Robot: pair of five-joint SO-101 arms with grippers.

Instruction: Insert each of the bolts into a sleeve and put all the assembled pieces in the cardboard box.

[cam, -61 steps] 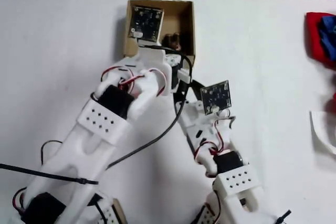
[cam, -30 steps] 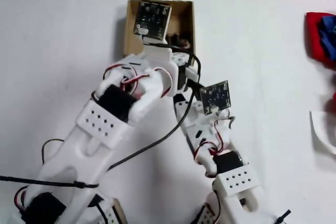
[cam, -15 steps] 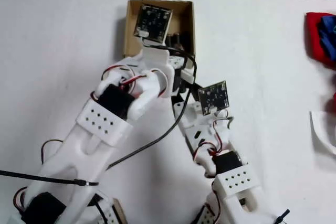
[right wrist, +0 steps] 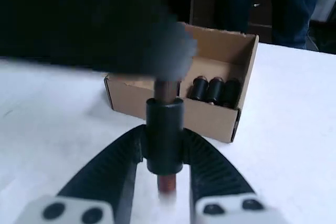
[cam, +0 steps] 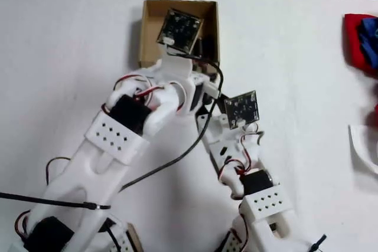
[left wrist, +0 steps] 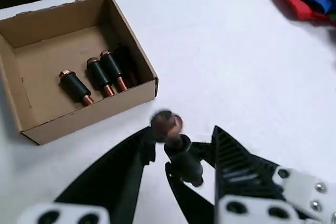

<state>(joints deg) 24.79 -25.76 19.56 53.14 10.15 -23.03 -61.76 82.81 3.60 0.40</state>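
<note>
The left arm's (cam: 118,131) wrist has swung to the right over the box (cam: 150,15). Its camera board (cam: 181,29), which two seconds ago sat fairly square over the box's left and middle, now hangs over the middle and right, turned clockwise so that one corner points down. More of the box's left floor lies bare, and the dark pieces (cam: 207,46) by its right wall are mostly covered by the board. The black cable (cam: 220,78) beside the wrist has bowed farther right. The right arm's board (cam: 242,110) nudged slightly left half a second ago and has come back.
</note>
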